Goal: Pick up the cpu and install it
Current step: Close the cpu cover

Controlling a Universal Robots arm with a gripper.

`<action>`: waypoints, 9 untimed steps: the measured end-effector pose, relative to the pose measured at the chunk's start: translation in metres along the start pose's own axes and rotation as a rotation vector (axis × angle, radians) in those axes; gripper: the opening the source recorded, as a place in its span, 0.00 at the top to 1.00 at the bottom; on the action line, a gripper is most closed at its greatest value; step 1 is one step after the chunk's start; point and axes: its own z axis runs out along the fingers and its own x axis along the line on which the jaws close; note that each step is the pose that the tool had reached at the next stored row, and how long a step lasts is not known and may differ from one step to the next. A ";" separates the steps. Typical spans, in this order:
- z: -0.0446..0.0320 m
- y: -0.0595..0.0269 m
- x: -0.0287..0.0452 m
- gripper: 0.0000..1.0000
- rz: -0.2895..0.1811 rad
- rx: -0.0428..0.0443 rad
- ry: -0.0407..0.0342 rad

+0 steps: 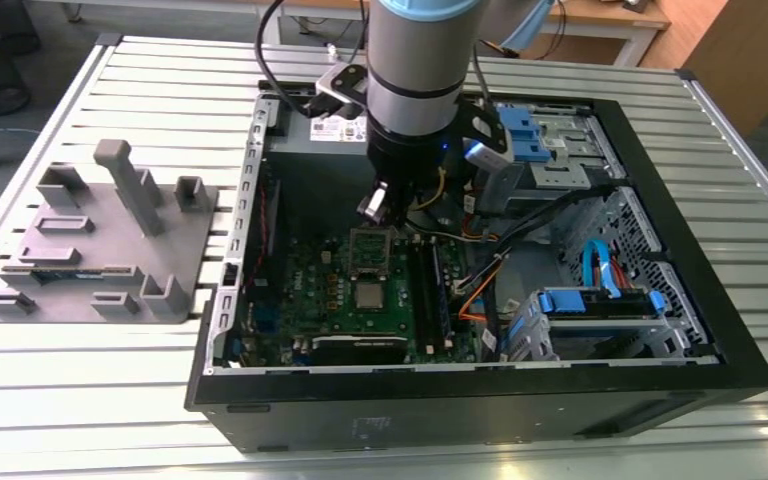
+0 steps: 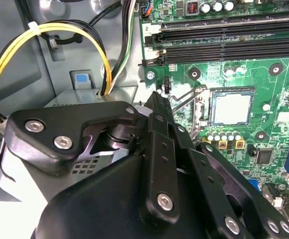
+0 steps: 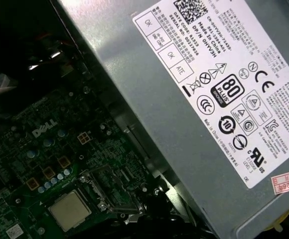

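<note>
Gripper (image 2: 157,94) hovers above motherboard; cpu (image 2: 230,108) sits in socket.

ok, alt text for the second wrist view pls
The black gripper hangs over a green motherboard, its tip close beside the socket where the silvery square cpu lies flat. Yellow and black cables loop over the grey metal case wall behind it, and dark memory slots run along the board.

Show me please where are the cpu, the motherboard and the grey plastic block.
cpu (image 2: 230,108): second wrist view, middle of its silvery top.
motherboard (image 1: 307,290): exterior view, bare green area.
grey plastic block (image 1: 184,235): exterior view, flat base beside the posts.
</note>
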 end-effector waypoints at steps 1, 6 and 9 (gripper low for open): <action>-0.0002 0.0000 0.0000 0.89 0.000 0.0000 0.0000; -0.0014 -0.0001 0.0000 0.89 0.000 -0.0001 -0.0001; -0.0020 -0.0005 0.0005 0.89 0.000 0.0000 0.0002</action>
